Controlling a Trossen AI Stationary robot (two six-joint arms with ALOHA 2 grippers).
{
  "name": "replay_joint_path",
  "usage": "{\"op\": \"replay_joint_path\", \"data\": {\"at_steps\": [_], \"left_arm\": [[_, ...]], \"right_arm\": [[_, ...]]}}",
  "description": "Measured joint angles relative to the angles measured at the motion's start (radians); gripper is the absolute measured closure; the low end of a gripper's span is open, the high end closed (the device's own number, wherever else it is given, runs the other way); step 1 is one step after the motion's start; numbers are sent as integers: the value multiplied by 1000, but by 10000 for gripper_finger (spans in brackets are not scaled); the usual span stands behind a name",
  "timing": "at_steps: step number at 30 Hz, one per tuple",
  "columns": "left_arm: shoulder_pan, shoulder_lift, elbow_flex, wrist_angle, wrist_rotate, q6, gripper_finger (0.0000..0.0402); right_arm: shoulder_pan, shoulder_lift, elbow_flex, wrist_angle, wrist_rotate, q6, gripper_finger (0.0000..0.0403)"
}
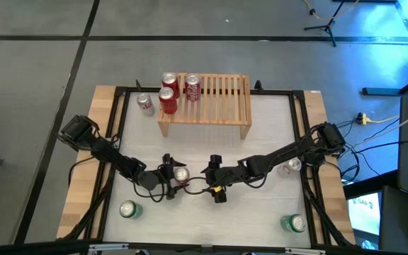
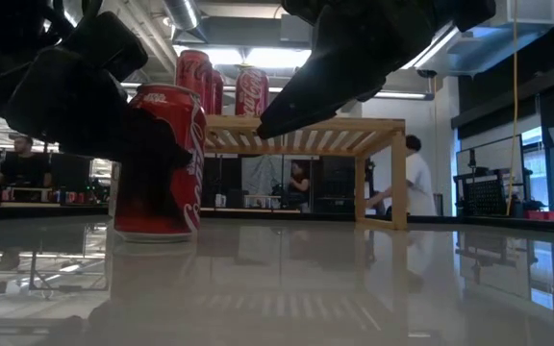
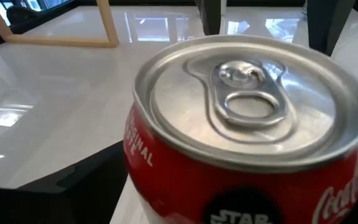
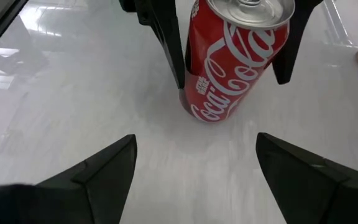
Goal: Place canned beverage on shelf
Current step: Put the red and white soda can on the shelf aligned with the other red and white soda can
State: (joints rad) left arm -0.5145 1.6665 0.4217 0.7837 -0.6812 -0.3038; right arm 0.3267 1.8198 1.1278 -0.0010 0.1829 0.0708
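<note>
A red cola can [image 1: 181, 173] stands upright on its base on the white table, at mid-table toward the near side. My left gripper [image 1: 176, 176] is open around it, one finger [image 4: 166, 43] on each side of the can's wall [image 4: 235, 62]. The can's silver top [image 3: 247, 106] fills the left wrist view. My right gripper [image 1: 216, 178] is open just to the can's right, pointing at it with nothing between its fingers [image 4: 104, 168]. The pale wooden shelf [image 1: 214, 99] stands at the far side, with three red cans [image 1: 170, 83] on its left part. My left gripper's fingers come level from the table's left and stand on either side of the can's wall, near its upper half [image 4: 194, 56]. One finger lies close along the wall. I cannot tell whether either finger touches the can, which stands upright on the table.
A pale can [image 1: 145, 104] stands on the table left of the shelf. Two green cans [image 1: 128, 210] [image 1: 294, 224] stand near the front corners, and a silver can [image 1: 291, 166] beside the right arm. The shelf's right part [image 1: 232, 95] is bare slats. People show in the room behind.
</note>
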Motion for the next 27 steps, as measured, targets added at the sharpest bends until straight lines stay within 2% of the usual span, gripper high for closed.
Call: {"op": "replay_joint_path", "data": {"at_steps": [7,11,19,27], "left_arm": [[-4,-95,0,-66,123,10,7],[-4,-182,0,-194,178,8,7],[-4,-352,0,-453,204,-72,7],[-48,-385,0,-479,282,-96,7]], "right_arm": [[0,0,0,0,0,1,77],[0,0,0,0,0,2,77],[0,0,0,-1,0,2,77],[0,0,0,-19,-1,3,77]]}}
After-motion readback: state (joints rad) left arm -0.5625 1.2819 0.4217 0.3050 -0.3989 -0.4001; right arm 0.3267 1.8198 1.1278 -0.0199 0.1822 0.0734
